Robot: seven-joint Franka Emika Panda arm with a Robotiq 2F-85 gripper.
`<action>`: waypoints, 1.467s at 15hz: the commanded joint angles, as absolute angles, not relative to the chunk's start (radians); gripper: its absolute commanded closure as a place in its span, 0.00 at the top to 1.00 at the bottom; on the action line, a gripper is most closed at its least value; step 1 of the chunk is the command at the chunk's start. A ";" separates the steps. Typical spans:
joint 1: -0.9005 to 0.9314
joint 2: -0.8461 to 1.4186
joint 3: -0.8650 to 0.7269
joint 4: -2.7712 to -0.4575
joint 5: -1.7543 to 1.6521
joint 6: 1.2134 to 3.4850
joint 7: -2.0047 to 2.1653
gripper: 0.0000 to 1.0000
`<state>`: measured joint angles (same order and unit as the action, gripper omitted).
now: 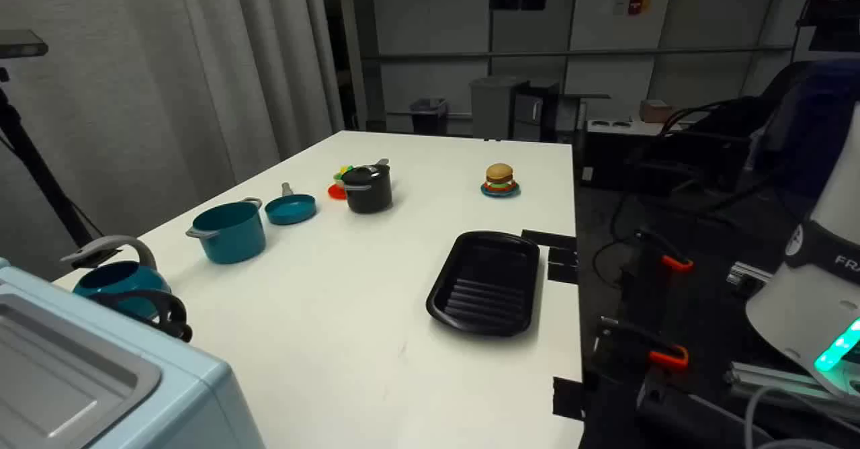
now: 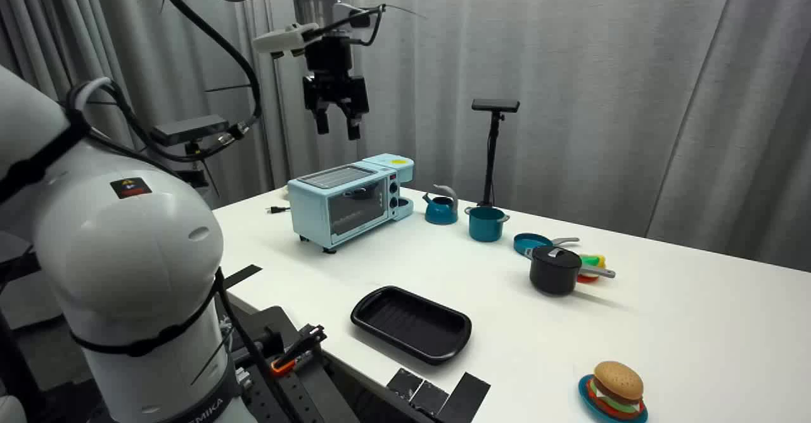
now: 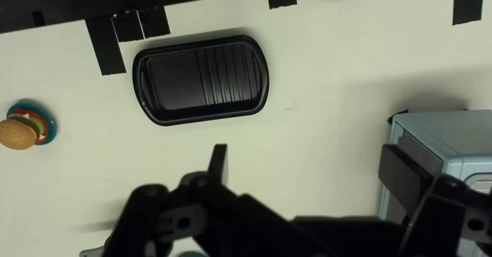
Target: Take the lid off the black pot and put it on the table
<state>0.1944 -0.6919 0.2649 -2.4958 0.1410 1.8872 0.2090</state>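
Far left in an exterior view we have the arm (image 2: 130, 252), its claw (image 2: 338, 129) hanging well above the worktop (image 2: 697, 328). We log the claw as released: its fingers (image 3: 401, 178) stand wide apart (the wrist view shows the gap best). Lower in an exterior view we note a light-blue toaster oven (image 2: 345, 204), then a black ridged grill pan (image 2: 412, 323) near the robot-side edge, and, along the far side, a teal kettle (image 2: 441, 211), a teal pot (image 2: 486, 227) and a teal frying pan (image 2: 531, 242). Next comes the black pot (image 2: 553, 280), upright and near the frying pan, its long grey handle (image 2: 599, 272) turned away from the teal pot; we find the lid (image 2: 563, 259) seated on top in both exterior views. Green, yellow and red pieces (image 2: 593, 261) show partly hidden behind it. Farthest right we record a burger (image 2: 618, 382) on a small teal plate (image 2: 589, 404), well apart from the black pot.
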 commanded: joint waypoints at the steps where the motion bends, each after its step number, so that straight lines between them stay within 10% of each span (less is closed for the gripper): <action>1: 0.197 -0.689 0.263 -2.493 0.139 1.885 0.211 1.00; 22: 0.174 -0.625 0.234 -2.465 0.121 1.909 0.178 1.00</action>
<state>0.1908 -0.6748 0.2608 -2.4935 0.1377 1.8919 0.2069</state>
